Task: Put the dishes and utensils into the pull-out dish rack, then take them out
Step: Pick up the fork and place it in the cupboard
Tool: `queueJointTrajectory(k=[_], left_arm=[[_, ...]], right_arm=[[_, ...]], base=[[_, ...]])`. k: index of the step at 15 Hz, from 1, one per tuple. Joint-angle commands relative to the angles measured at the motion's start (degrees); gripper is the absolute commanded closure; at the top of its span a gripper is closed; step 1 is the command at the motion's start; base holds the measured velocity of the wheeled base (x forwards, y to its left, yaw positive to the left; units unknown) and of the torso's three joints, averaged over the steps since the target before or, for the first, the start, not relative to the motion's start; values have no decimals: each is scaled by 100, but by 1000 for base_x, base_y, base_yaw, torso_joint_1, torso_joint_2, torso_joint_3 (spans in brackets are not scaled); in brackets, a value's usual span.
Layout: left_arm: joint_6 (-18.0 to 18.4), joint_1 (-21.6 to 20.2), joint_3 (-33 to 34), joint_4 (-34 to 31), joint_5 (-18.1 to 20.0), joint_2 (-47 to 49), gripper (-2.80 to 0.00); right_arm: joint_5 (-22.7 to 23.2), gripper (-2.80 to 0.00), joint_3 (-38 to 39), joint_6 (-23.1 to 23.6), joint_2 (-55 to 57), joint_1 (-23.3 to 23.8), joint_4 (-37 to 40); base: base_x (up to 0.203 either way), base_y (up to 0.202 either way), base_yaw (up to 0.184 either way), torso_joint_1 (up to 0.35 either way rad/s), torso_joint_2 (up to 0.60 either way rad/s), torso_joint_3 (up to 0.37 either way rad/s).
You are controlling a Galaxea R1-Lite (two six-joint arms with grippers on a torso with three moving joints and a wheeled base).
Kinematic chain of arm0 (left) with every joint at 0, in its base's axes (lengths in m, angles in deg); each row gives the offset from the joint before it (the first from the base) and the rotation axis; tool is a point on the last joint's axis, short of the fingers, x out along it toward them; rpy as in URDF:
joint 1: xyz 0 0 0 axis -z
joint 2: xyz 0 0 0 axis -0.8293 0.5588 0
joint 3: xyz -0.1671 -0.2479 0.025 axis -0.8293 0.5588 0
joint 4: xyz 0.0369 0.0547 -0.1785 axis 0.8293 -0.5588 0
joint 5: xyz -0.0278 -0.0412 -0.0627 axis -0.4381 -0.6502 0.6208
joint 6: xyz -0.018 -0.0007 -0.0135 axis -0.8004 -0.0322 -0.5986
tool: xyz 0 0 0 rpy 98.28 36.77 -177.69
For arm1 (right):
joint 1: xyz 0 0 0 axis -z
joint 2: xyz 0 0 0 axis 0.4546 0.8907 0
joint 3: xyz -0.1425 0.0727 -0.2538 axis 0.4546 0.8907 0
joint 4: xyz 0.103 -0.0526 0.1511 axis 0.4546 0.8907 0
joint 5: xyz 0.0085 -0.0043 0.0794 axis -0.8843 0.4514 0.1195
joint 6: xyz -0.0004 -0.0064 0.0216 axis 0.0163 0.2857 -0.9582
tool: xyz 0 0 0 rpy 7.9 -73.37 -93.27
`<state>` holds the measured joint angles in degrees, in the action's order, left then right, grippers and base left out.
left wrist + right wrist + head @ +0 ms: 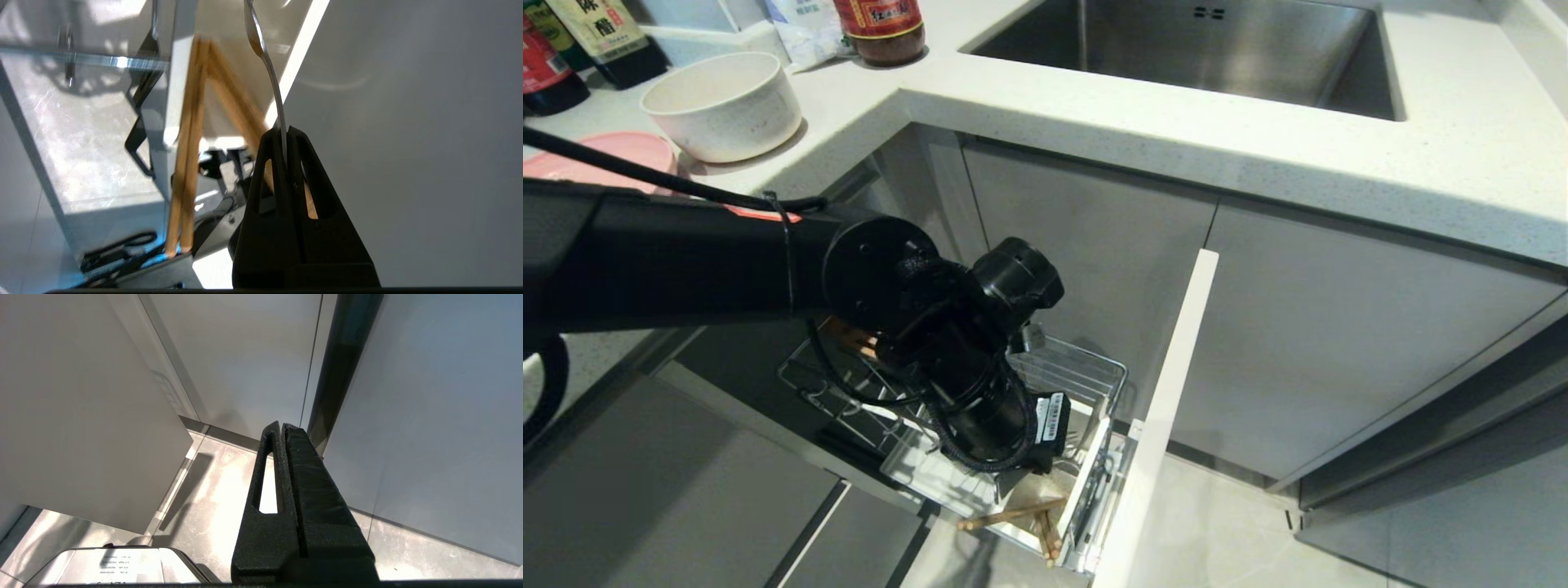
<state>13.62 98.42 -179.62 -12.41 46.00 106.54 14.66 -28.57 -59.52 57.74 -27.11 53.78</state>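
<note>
My left gripper [284, 132] is shut on the handle of the silver spoon [263, 57], which points down into the white utensil cup [179, 81]. Light-brown chopsticks [188, 163] lean in that cup beside the spoon, their ends sticking out [1013, 514]. My left arm [980, 408] reaches down over the chrome pull-out dish rack [1086, 371] and hides the fingers in the head view. The rack's white panel front [1168, 408] stands pulled out. On the counter sit the cream bowl [723, 106] and the pink plate [600, 155]. My right gripper [282, 426] hangs parked and shut over the floor.
A steel sink [1217, 49] is set in the white counter [1094, 139]. Sauce bottles [596, 41] and a jar [882, 28] stand at the back left. Grey cabinet doors [1331, 327] flank the rack, with tiled floor [1241, 531] below.
</note>
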Motion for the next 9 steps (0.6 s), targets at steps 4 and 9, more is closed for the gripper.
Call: queueJointTrajectory(k=[4,9], left_arm=[[-6,6,-497,-318,-61,396,0],[25,-12,-787,-509,-67,692,0]], right_arm=[[0,0,0,0,4,-1,-2],[0,0,0,-2,4,-1,-2]], base=[[0,0,0,0,0,0],[0,0,0,0,0,0]])
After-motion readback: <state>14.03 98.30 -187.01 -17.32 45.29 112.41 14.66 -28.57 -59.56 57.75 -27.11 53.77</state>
